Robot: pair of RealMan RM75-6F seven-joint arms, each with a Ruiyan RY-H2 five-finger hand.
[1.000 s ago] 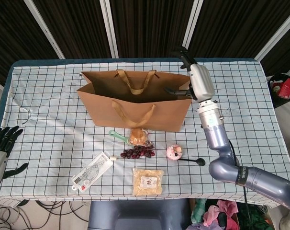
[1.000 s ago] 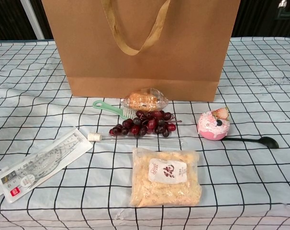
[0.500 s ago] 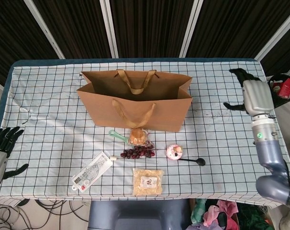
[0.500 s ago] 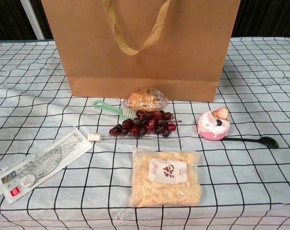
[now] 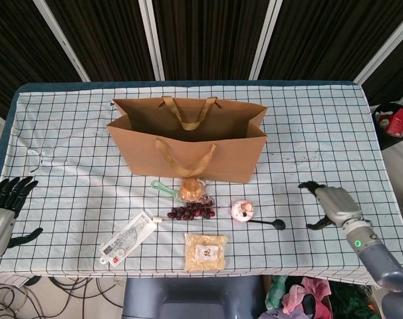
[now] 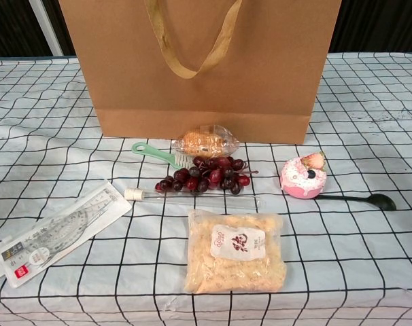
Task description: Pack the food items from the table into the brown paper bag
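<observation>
Looking down: right hand (image 5: 329, 205) low, fingers apart, empty, right of pink cupcake (image 5: 242, 211); left hand (image 5: 3, 206) open, idle; paper bag (image 5: 188, 139) gaping. Chest view: cupcake (image 6: 303, 176) beside spoon (image 6: 362, 199) — best gripped from above, avoiding spoon.

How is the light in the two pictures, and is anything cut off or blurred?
Head view: even light, soft shadows, sharp; the left hand is cut by the frame edge. Chest view: sharp and bright, but the paper bag is cut off at the top, and glare sits on the plastic pasta packet.
</observation>
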